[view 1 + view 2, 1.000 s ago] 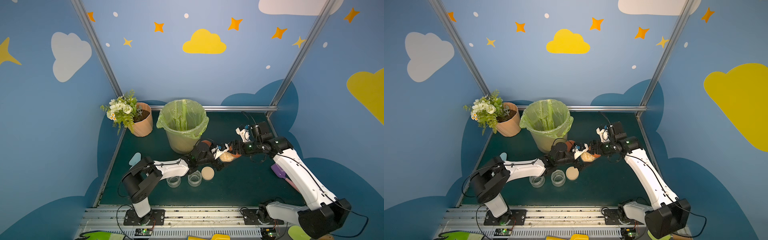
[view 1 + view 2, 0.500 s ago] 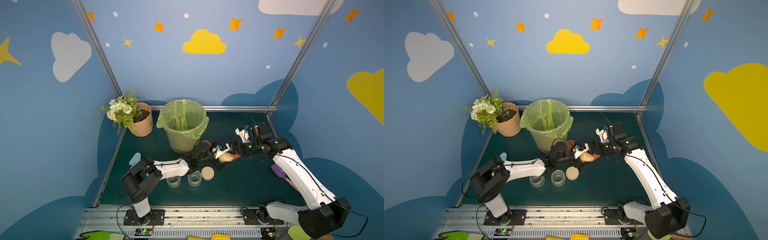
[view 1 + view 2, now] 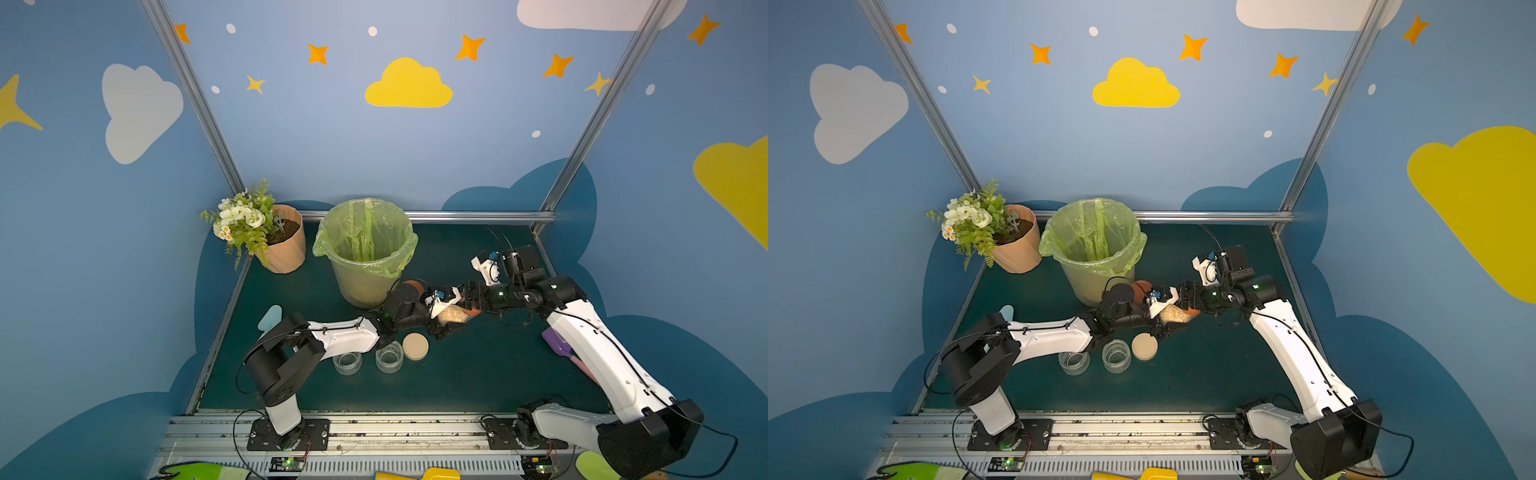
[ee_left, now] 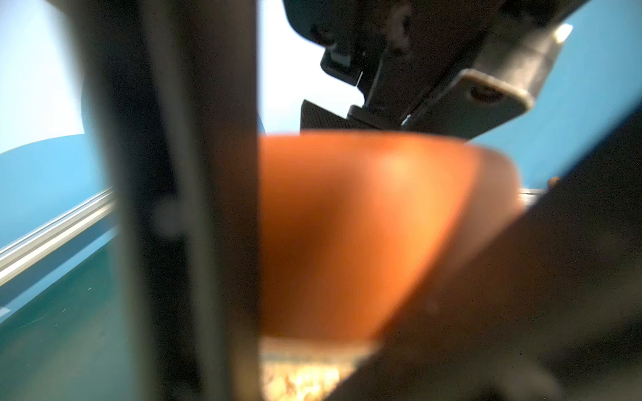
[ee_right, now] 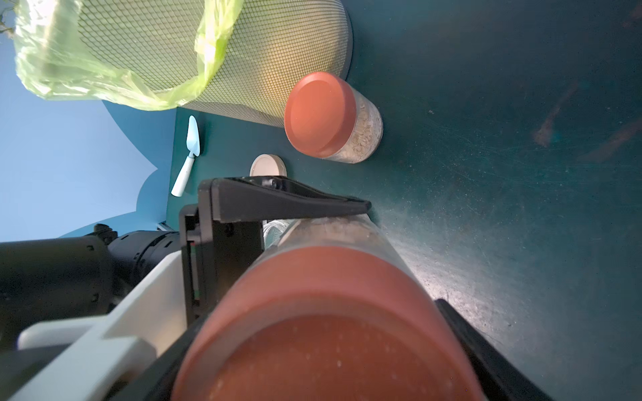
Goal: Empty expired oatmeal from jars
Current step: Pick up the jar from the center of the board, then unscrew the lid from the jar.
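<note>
A clear jar of pale oatmeal [image 3: 452,314] hangs on its side above the mat, held between my two arms in both top views. My left gripper [image 3: 449,322] is shut on the jar's glass body. One black finger [image 5: 278,201] lies flat along the glass. My right gripper [image 5: 330,330] is shut on that jar's rust-orange lid [image 5: 326,305], with its fingers on either side of the lid. In the left wrist view the lid [image 4: 364,225] fills the gap between my fingers, with oatmeal [image 4: 302,378] behind it. Another full jar with a rust-orange lid [image 5: 321,114] stands upright beside the bin.
A mesh bin with a green bag [image 3: 365,249] stands at the back, with a flower pot [image 3: 286,249] to its left. Two empty open jars [image 3: 347,363] [image 3: 389,357] and a loose beige lid [image 3: 415,345] sit near the front. A blue trowel [image 3: 270,318] and a purple spatula [image 3: 557,343] lie at the sides.
My left gripper's jaws have closed in onto the jar's glass. Both arms and the jar have stayed almost in place.
</note>
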You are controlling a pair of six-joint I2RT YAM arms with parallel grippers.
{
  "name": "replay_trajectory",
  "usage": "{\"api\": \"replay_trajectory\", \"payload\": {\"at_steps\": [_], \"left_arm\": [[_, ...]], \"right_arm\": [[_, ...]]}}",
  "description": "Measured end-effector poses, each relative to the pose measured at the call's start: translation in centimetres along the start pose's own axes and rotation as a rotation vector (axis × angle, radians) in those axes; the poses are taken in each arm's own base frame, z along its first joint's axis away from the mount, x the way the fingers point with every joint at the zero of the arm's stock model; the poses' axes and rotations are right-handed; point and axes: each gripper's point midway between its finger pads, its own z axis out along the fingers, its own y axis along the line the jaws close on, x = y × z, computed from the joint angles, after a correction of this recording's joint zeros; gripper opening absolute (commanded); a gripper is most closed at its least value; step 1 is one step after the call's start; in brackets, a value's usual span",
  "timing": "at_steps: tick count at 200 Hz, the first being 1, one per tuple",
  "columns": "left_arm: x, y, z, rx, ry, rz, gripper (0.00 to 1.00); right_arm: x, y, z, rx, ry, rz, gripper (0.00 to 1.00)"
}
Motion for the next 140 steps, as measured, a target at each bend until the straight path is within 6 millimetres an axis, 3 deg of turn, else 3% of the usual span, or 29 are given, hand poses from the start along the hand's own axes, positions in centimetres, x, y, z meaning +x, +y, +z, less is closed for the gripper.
{"api": "replay_trajectory", "payload": {"at_steps": [27,90,140], "left_arm": [[-0.2,-0.1,0.0,0.001,-0.007,0.012,0.33],[-1.5,-1.0,0.1,0.019,-0.049,0.073,0.17],[-2.1,-0.9,0.0,0.029,-0.047,0.097,0.13]], "right_arm": [[0.1,-0.1,-0.2,-0.005,-0.022,0.006,0.86],[0.6,-0.3,-2.1,-0.079,-0.102,0.069,0.89],[0.4,0.2,-2.4,-0.115,-0.108,0.074,0.89]]}}
